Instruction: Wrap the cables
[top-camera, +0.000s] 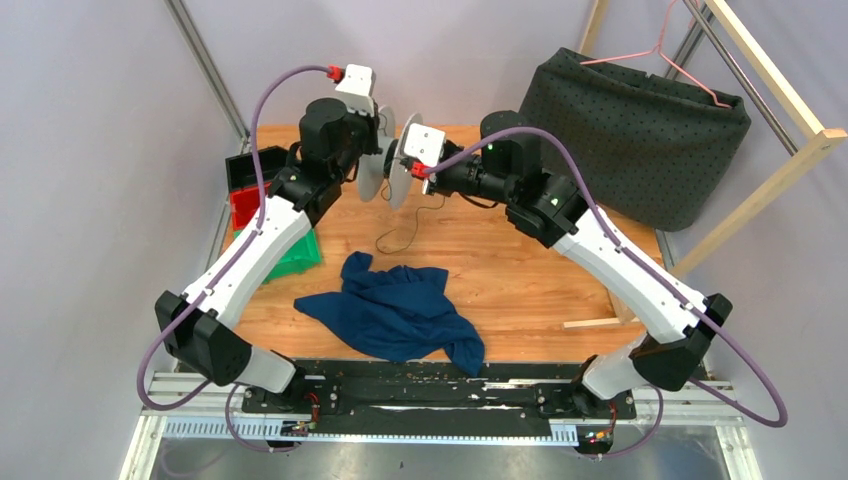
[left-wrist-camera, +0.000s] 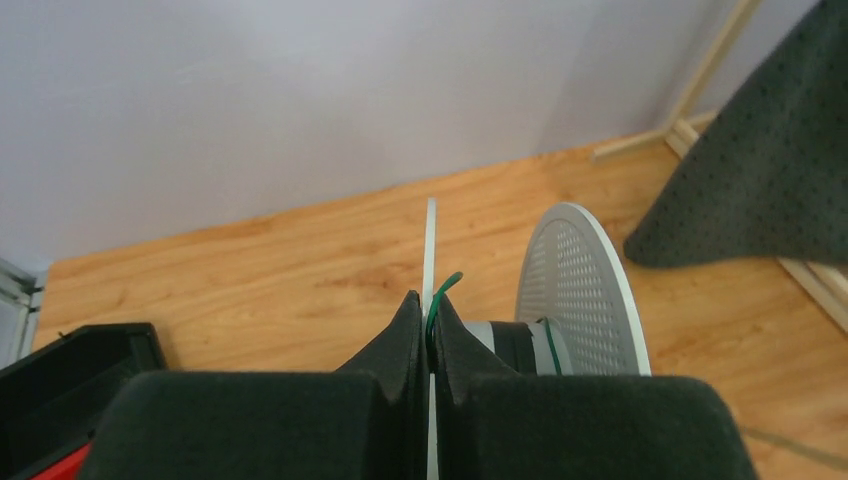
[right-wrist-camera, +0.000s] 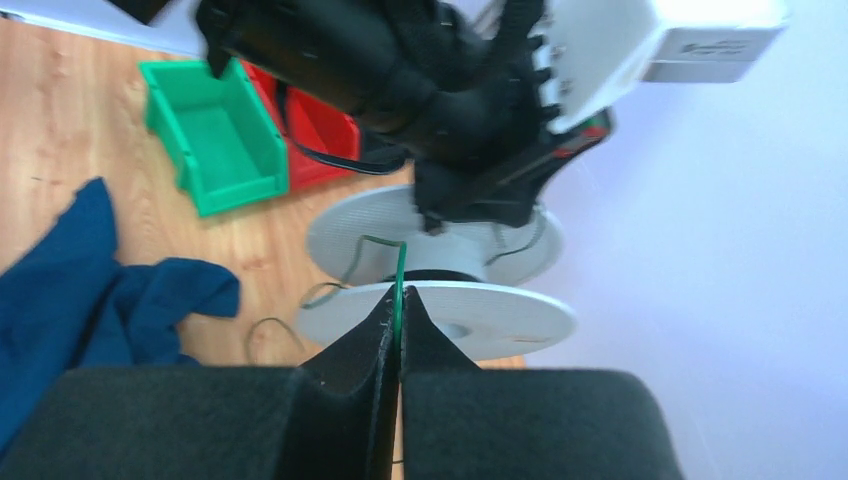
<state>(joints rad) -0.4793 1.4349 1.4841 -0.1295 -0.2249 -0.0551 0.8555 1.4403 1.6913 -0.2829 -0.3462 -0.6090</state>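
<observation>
Left gripper (left-wrist-camera: 431, 325): fingers pressed together on the thin rim of the near flange of the white spool (left-wrist-camera: 580, 290), w/ a green strand caught in the same pinch.
Right gripper (right-wrist-camera: 400, 312): fingers closed tight on the wire (right-wrist-camera: 401, 270), a thread-thin green line rising from btwn the tips.
Wire path: from the right fingertips it runs up and over to the spool core just ahead of them. A slack tail drops from the spool to the table below both grippers.
Spool: held off the table, flanges perforated, core partly dark (turns too fine to count).
Step in hand, as I judge it: laying turns onto the core.
Doing it well: light steady tension from the right fingers, wire fed btwn the flanges and not over a rim, spool turned w/o the left fingers slipping off the flange.
Around: blue cloth (top-camera: 395, 310) below the fingers, toward the arm bases. Green bin (top-camera: 300, 255) and red bin (top-camera: 245, 205) beside the left arm. Dark dotted bag (top-camera: 640, 130) beyond the right arm.
In the way: the slack tail ends near the cloth and could snag. The wrists sit close together, so there's little swing room.
</observation>
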